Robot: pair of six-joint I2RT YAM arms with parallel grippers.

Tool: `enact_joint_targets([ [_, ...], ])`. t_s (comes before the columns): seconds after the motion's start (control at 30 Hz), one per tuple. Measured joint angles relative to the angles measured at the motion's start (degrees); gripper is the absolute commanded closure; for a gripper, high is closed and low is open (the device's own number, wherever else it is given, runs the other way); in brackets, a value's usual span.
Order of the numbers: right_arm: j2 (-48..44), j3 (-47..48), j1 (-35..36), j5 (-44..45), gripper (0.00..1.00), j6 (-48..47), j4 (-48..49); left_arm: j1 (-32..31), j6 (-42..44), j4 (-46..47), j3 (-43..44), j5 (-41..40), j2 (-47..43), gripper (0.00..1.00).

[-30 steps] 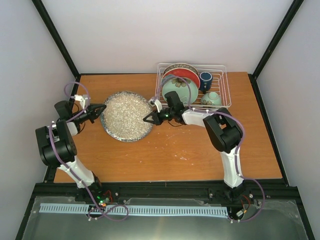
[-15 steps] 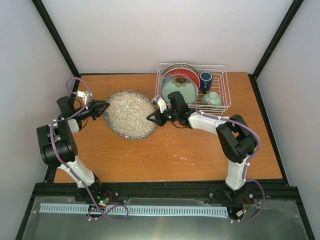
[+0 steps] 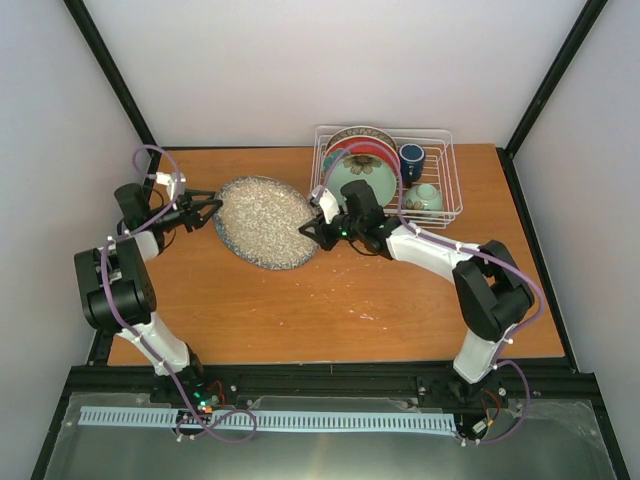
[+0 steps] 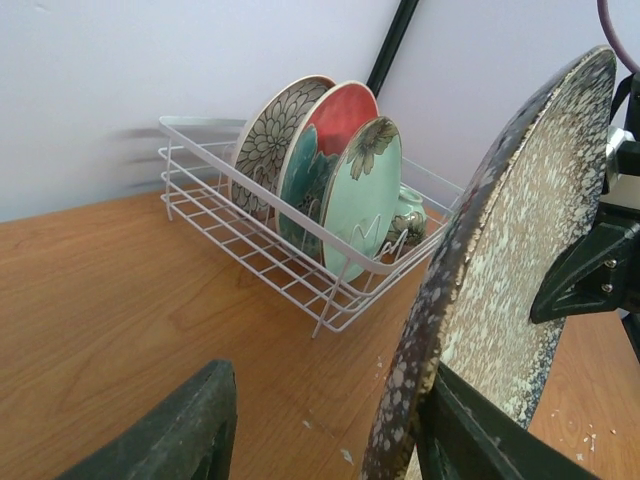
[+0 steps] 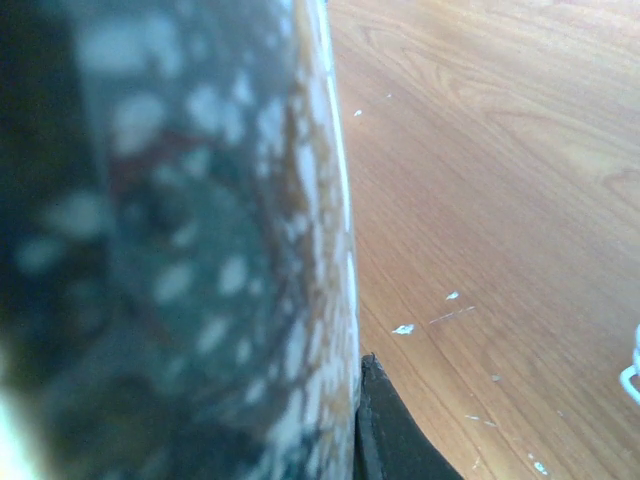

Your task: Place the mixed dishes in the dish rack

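The large speckled grey plate [image 3: 265, 222] hangs tilted over the table, left of the dish rack [image 3: 455, 190]. My right gripper [image 3: 313, 232] is shut on its right rim; in the right wrist view the plate [image 5: 150, 250] fills the left side, with one finger [image 5: 390, 430] pressed against it. My left gripper [image 3: 212, 207] stands open at the plate's left rim; the plate's edge [image 4: 520, 260] lies by its right finger [image 4: 470, 420], apart from the left one. In the rack stand the petal-patterned plate [image 4: 270, 140], the red-rimmed teal plate [image 4: 335, 115] and the pale green plate [image 4: 365, 195], beside the blue mug [image 3: 411, 160] and the green bowl [image 3: 422, 197].
The rack sits at the table's back right, near the black frame post [image 3: 545, 85]. White walls close off the back and sides. Small white flecks [image 5: 405, 328] lie on the wooden table [image 3: 330, 310].
My left gripper has opened and let go of the plate's left rim. The right gripper has carried the plate back and to the right, toward the rack, and tilted it more.
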Motion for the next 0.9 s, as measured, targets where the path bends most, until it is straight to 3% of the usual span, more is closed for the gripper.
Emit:
enact_joint_targets([
  [0.13,-1.2,0.0,-0.15,1.18,0.97,-0.7,0.0,-0.24,0.09,-1.86,1.95,0.52,-0.39,0.47],
  [0.23,-2.23,-0.02,-0.2,1.62,0.97,-1.07,-0.02,-0.2,0.07,-3.48,3.04,1.33,-1.51,0.39],
  [0.63,-9.9,-0.83,-1.88,3.72,0.97,-3.23,-1.51,0.39,5.27,-15.54,9.79,2.4,-9.44,0.38],
  [0.9,-13.4,0.76,-5.4,5.22,0.97,-8.11,-5.11,0.44,8.09,-18.6,10.58,-5.44,-13.99,0.38],
])
